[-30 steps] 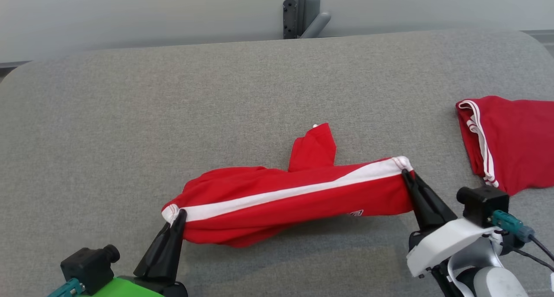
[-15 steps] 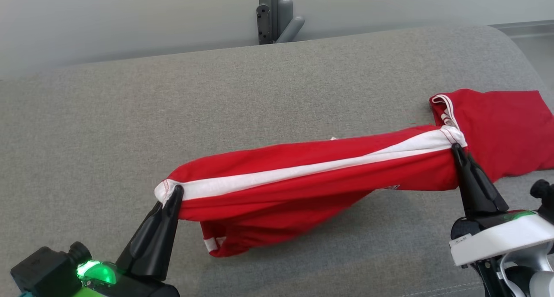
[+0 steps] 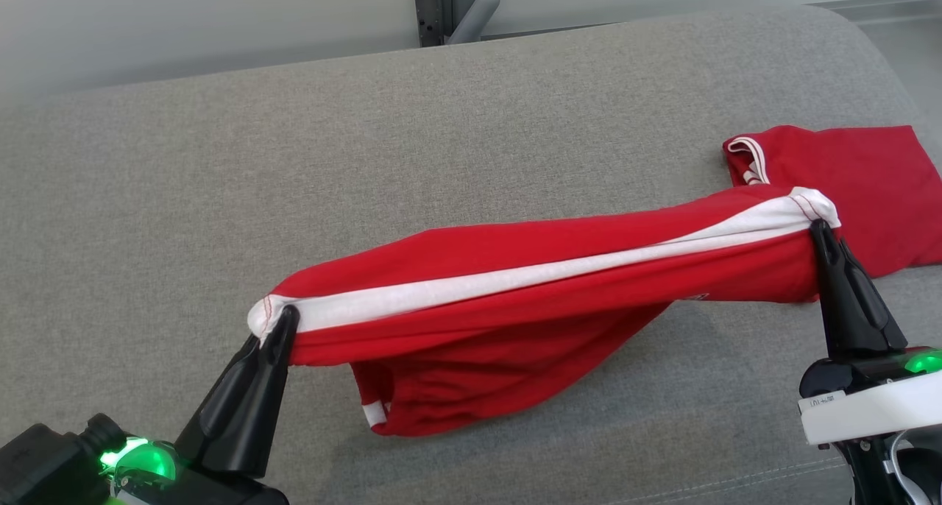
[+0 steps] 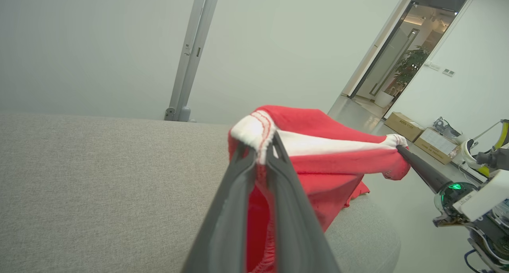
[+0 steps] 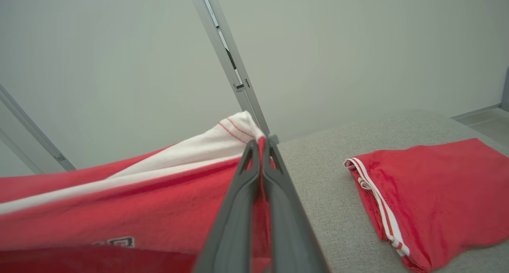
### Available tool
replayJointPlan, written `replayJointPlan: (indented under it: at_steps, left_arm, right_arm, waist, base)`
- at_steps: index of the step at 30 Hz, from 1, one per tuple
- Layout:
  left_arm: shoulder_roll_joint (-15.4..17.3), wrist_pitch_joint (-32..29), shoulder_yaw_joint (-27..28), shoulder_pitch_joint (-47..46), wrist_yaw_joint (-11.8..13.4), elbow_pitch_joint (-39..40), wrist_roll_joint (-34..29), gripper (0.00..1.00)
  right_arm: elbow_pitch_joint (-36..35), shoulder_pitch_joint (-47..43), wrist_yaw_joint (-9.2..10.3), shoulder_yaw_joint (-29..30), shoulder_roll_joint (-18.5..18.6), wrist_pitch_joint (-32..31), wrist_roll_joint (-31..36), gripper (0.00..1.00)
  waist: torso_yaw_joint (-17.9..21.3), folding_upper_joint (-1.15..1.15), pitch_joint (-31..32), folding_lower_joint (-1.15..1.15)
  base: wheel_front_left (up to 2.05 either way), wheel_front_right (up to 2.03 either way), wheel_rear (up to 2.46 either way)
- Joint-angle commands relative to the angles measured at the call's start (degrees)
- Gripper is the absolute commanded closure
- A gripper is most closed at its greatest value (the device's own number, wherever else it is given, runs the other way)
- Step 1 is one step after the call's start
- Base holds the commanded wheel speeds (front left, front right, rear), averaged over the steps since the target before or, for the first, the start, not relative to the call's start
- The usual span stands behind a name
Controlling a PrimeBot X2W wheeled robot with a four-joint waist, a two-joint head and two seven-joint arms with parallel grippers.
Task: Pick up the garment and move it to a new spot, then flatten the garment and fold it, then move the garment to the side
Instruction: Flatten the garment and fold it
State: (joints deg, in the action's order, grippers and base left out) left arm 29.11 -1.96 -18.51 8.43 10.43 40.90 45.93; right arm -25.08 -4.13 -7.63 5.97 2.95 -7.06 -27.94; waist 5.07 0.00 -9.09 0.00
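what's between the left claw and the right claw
The red garment spans the whole stretch, pinched by the left claw at one end and the right claw at the other, its upper edge pulled taut. The head view shows it.

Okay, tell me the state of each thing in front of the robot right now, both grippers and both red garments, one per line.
striped garment, lifted by its two white-banded ends, not folded, stretched taut between them with loose cloth hanging below
left gripper, shut on one end of the striped garment
right gripper, shut on the other end
folded garment, lying folded on the grey surface, in neither gripper
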Motion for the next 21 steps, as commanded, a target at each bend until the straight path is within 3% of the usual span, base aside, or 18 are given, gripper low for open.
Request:
replayJointPlan:
  at_steps: [1, 9, 15, 21]
  left_arm:
    - [0.48, 0.09, 0.89, -0.69, 0.60, -0.21, -0.06, 1.00]
    - [-0.05, -0.42, -0.10, -4.72, -0.91, -4.72, -0.42, 1.00]
    - [-1.84, -1.06, -1.49, -16.29, -4.23, -14.12, -1.31, 1.00]
    - [-4.29, 0.46, -1.99, -28.11, -6.01, -22.33, -3.98, 1.00]
  right_arm:
    - [0.32, 0.05, 0.27, 0.80, 0.12, 0.04, 0.37, 1.00]
    - [4.28, 4.32, 0.21, -4.24, 0.24, 0.83, 2.89, 1.00]
    - [11.19, 15.08, 0.17, -11.18, 0.81, 2.85, 5.10, 1.00]
    - [19.12, 25.60, 0.17, -15.21, 0.50, 7.08, 5.64, 1.00]
  waist:
    - [0.03, 0.00, -0.13, 0.00]
    - [-0.47, 0.00, -1.25, 0.00]
    - [-1.12, 0.00, -0.97, 0.00]
    - [-1.82, 0.00, -0.13, 0.00]
  base:
    - [0.00, 0.00, 0.00]
    - [0.00, 0.00, 0.00]
    - [0.00, 0.00, 0.00]
    - [0.00, 0.00, 0.00]
